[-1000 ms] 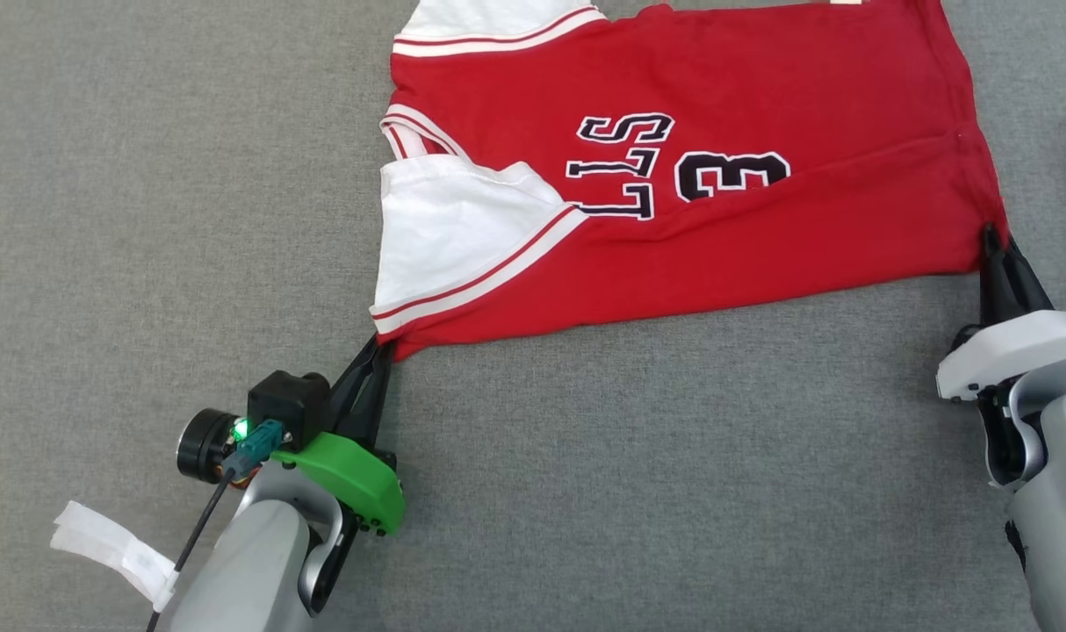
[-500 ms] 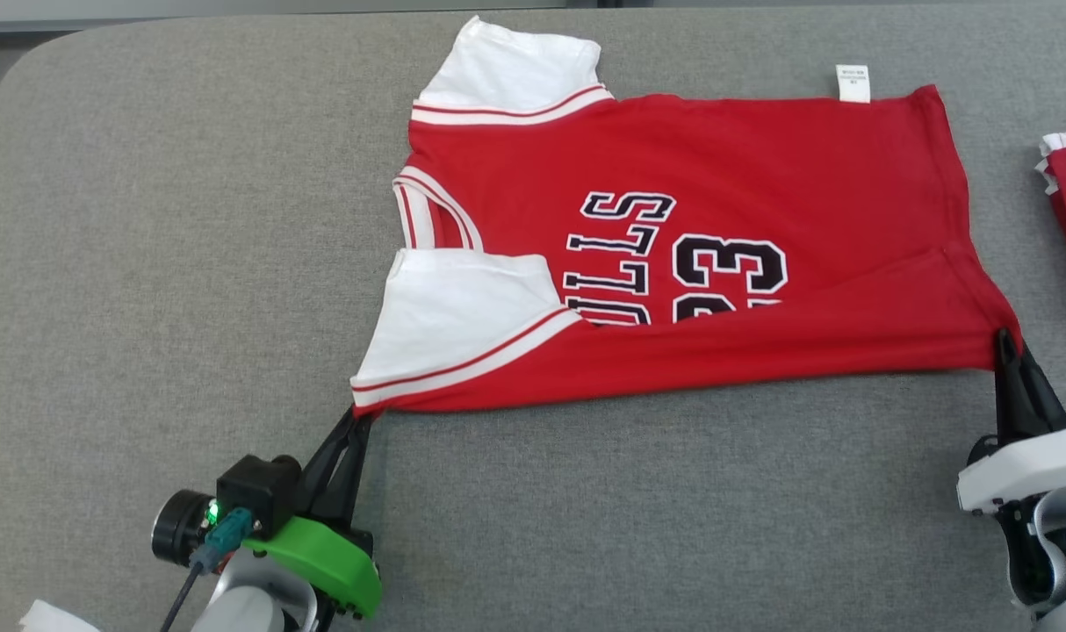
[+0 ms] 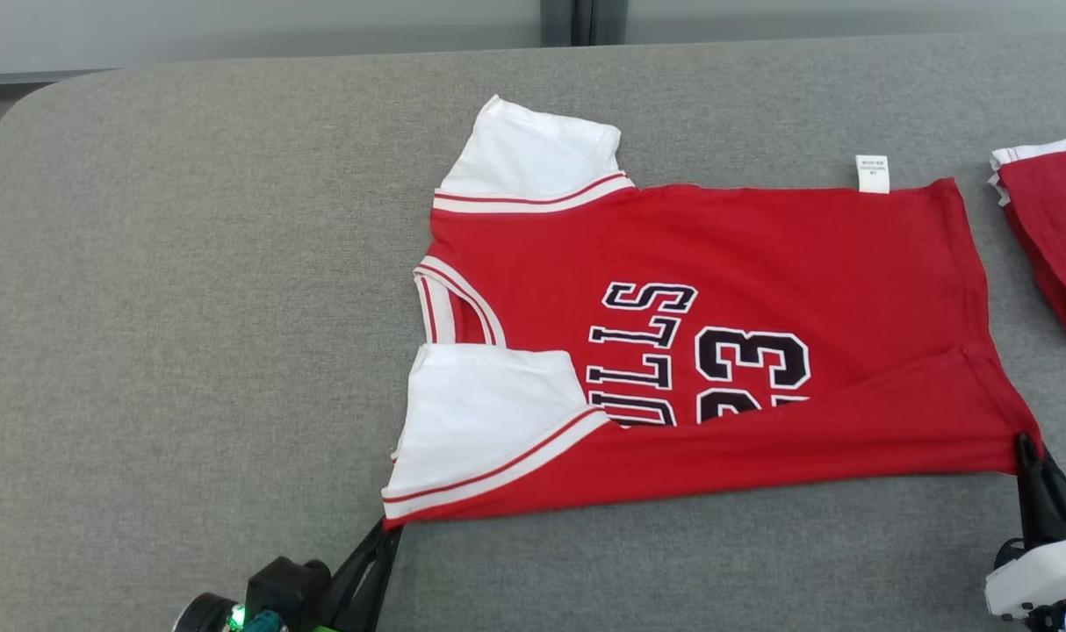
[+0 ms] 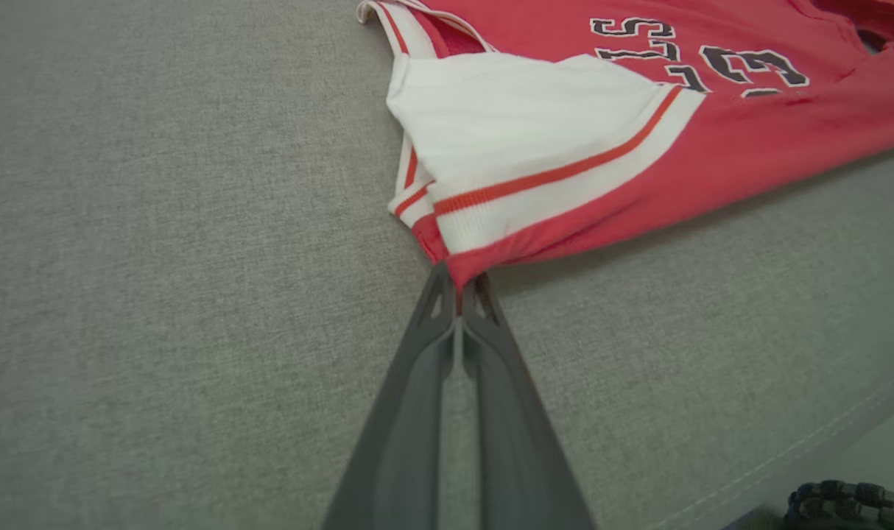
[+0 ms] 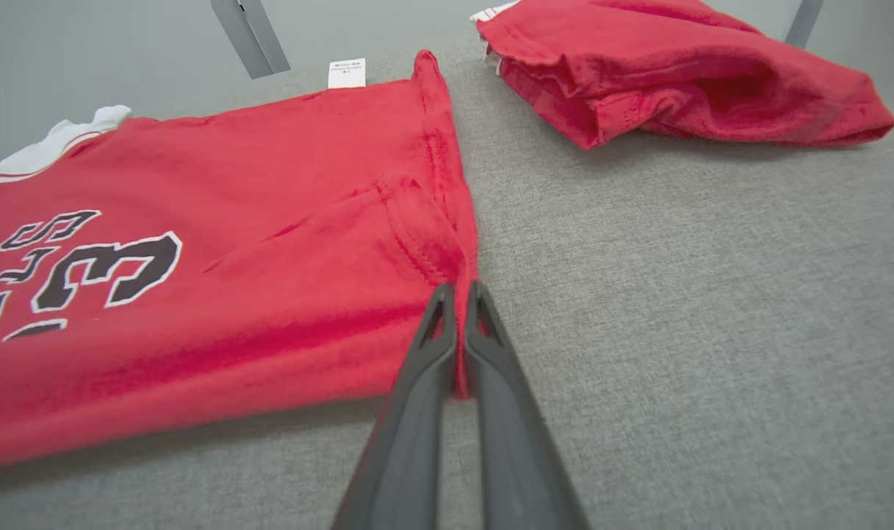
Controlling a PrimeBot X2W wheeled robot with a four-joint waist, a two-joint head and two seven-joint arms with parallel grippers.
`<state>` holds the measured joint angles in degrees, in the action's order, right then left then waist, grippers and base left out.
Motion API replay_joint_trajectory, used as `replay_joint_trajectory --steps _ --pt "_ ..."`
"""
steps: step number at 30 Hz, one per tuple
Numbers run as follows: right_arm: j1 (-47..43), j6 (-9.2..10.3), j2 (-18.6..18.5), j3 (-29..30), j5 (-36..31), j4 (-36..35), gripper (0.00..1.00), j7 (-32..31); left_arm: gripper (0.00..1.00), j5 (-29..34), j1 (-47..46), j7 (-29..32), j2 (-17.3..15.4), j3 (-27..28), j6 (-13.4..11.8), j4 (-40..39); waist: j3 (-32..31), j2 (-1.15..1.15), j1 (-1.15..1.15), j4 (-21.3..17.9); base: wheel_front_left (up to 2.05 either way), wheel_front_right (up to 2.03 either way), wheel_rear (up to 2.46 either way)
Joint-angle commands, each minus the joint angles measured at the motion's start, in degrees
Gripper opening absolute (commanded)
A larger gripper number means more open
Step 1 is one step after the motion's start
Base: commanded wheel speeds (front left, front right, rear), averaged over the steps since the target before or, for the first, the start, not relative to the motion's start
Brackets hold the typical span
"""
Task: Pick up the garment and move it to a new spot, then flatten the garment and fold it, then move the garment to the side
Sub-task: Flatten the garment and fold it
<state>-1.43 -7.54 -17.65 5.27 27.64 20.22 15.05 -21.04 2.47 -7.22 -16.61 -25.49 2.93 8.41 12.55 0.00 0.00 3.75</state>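
The garment (image 3: 744, 263) is a red jersey with white sleeves and black lettering, lying spread on the grey table, its near edge folded up over the print. My left gripper (image 3: 391, 527) is shut on the garment's near sleeve-side corner (image 4: 458, 276). My right gripper (image 3: 1023, 443) is shut on the near hem corner (image 5: 458, 294). Between the two grips the near edge is lifted slightly and pulled taut. The garment (image 5: 233, 221) fills the left half of the right wrist view, and its white sleeve (image 4: 528, 125) lies just beyond my left fingers.
A second red garment (image 3: 1055, 228), folded, lies at the table's right side (image 5: 675, 73). Grey table surface (image 3: 190, 307) stretches to the left of the jersey. The table's far edge and a pale wall run along the top of the head view.
The head camera has tilted up, so everything sits lower in the picture and the folded red garment has come into view. Both grippers stay shut on the garment's near corners.
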Motion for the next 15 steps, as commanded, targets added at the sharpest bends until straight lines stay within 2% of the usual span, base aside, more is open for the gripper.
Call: replay_joint_trajectory --steps 1,6,14,15 --pt "-0.9 0.10 -0.5 0.7 0.3 -0.2 0.00 0.2 0.00 0.0 1.5 0.6 -0.8 0.1 -0.7 -0.8 -0.1 0.00 0.00 0.3 0.00 0.00 0.00" --pt "-2.4 0.10 -0.9 1.2 0.1 0.8 0.00 0.2 0.00 -1.1 3.9 3.6 -1.6 -0.7 -1.0 -4.1 -0.2 0.00 0.00 1.3 0.00 0.00 0.00" --pt "-1.5 0.10 -1.1 0.5 -0.8 1.8 0.00 0.2 0.00 -1.6 4.0 6.9 -1.1 -2.2 -1.2 -5.7 0.3 0.00 0.00 1.9 0.00 0.00 0.00" --pt "-1.3 0.10 -1.1 0.3 -0.6 2.0 0.19 0.2 0.00 -1.8 3.9 7.5 -1.1 -2.4 -1.2 -5.7 0.4 0.00 0.00 1.9 0.00 0.00 0.00"
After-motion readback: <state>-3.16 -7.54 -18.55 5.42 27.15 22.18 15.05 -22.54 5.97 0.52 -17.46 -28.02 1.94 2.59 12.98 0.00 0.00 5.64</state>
